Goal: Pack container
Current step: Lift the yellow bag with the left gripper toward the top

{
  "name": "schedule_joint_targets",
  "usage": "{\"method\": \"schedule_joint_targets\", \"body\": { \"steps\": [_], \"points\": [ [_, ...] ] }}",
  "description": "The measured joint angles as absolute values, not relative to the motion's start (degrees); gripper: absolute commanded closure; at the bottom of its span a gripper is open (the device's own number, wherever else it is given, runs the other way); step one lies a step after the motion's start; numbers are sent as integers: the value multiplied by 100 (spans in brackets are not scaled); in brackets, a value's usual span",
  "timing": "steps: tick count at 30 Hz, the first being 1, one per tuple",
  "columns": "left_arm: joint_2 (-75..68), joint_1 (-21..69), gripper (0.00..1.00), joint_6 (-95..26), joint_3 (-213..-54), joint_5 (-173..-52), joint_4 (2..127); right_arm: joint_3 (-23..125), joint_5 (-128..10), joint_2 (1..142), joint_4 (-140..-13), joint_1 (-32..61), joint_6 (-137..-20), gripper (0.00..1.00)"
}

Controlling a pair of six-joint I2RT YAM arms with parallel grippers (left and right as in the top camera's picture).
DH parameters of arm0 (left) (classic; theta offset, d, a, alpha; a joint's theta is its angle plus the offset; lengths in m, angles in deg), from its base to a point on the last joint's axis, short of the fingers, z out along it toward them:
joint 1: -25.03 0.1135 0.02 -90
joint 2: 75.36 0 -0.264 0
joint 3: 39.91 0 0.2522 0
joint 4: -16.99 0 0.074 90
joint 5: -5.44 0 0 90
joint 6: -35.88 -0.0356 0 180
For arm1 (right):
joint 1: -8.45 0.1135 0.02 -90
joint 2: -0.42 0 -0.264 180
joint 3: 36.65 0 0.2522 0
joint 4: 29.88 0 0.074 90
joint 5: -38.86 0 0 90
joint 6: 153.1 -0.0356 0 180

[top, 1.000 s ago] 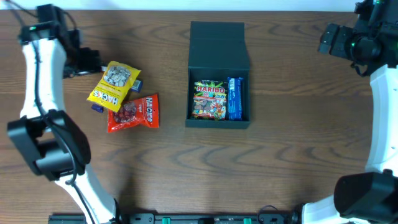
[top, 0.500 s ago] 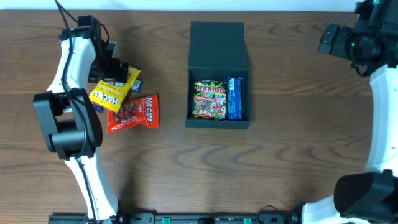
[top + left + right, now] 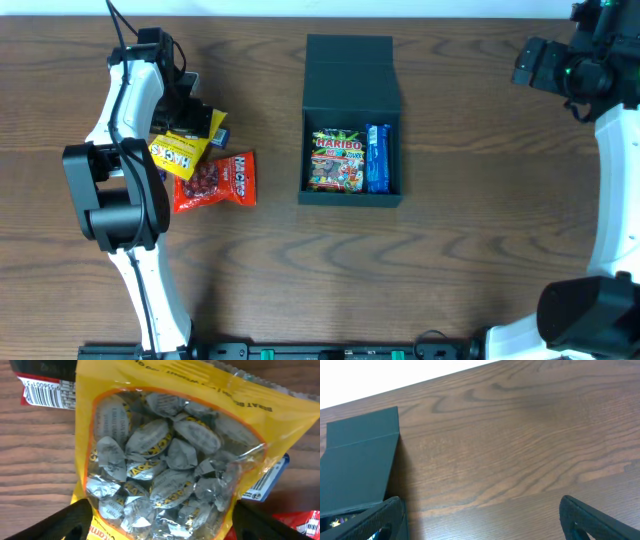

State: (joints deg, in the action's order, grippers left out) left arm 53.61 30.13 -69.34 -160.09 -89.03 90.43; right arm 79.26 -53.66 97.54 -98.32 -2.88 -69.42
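Observation:
The dark teal container (image 3: 351, 65) stands open at the table's middle, its flap lid laid back; a Haribo packet (image 3: 336, 160) and a blue packet (image 3: 378, 158) lie inside. It also shows in the right wrist view (image 3: 357, 467). My left gripper (image 3: 186, 120) is open, low over the yellow packet of wrapped sweets (image 3: 165, 455), its fingers (image 3: 160, 527) either side of the packet. A red packet (image 3: 215, 180) lies just in front of the yellow one. My right gripper (image 3: 482, 520) is open and empty, high at the far right (image 3: 540, 65).
A small blue-and-white packet (image 3: 221, 132) sticks out from under the yellow packet's right side and shows in the left wrist view (image 3: 267, 480). The table's far edge meets a white wall behind the container.
My left arm swung right from the table's far left and came down over the yellow packet. The right arm has not moved.

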Motion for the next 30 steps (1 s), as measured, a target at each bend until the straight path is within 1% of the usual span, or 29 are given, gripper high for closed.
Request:
{"method": "schedule_joint_targets", "body": {
  "steps": [2,7,10,13,15,17,22,30],
  "points": [
    [5365,3013,20,-6952,-16009,-8876,9045,7926,-5368,9754,-9830,-288,-6942,1],
    [5367,3011,37,-6963,-16009,-8828,9047,7926,-5366,9754,-9828,-288,-6942,1],
    [5378,3011,50,-7007,-16009,-8809,9047,7926,-5366,9754,-9828,-288,-6942,1],
    [5383,3011,68,-7035,-16009,-8804,9060,7926,-5366,9754,-9828,-288,-6942,1],
    [5383,3011,76,-7028,-16011,-8806,9080,7926,-5366,9754,-9828,-288,-6942,1],
    [5383,3011,83,-7044,-16015,-8822,9095,7926,-5366,9754,-9828,-288,-6942,1],
    [5383,3009,89,-6919,-16044,-8848,9161,7926,-5366,9754,-9830,-288,-6942,1],
    [5383,3000,90,-6220,-16315,-8865,9395,7926,-5366,9754,-9830,-288,-6942,1]
  ]
}}
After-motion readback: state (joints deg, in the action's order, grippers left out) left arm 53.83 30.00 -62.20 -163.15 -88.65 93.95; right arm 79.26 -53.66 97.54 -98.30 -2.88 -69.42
